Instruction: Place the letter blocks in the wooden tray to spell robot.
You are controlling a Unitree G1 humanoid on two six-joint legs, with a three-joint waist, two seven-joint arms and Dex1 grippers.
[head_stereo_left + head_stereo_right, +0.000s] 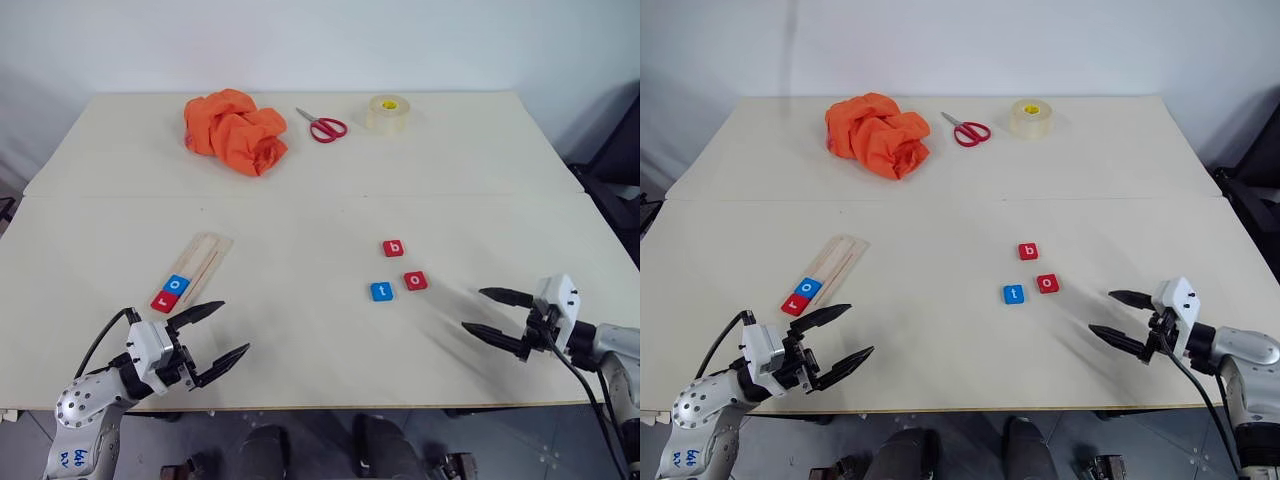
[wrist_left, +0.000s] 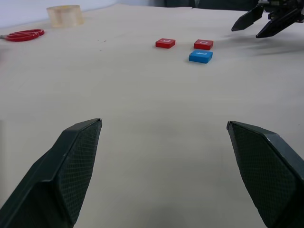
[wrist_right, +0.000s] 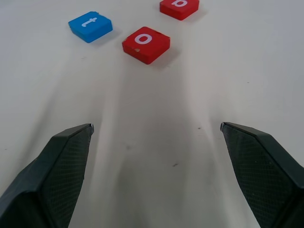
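The left tool (image 1: 210, 340) hangs just above the near edge of the tabletop (image 1: 300, 200) with its two black fingers spread wide and nothing between them. Just beyond it lies the wooden tray (image 1: 200, 262), long and thin and set at a slant. Two letter blocks sit in the near end of the tray: the red r block (image 1: 162, 299) and, touching it, the blue o block (image 1: 177, 285). The rest of the tray is bare wood. The right tool (image 1: 492, 313) is low over the tabletop on the other side, fingers spread wide too, holding nothing. Near it lie three loose blocks close together: the blue t block (image 1: 381, 291), the red o block (image 1: 415, 281) and the red b block (image 1: 394, 248). At the far end rest an orange cloth (image 1: 235, 130), red scissors (image 1: 322, 126) and a roll of tape (image 1: 388, 113).
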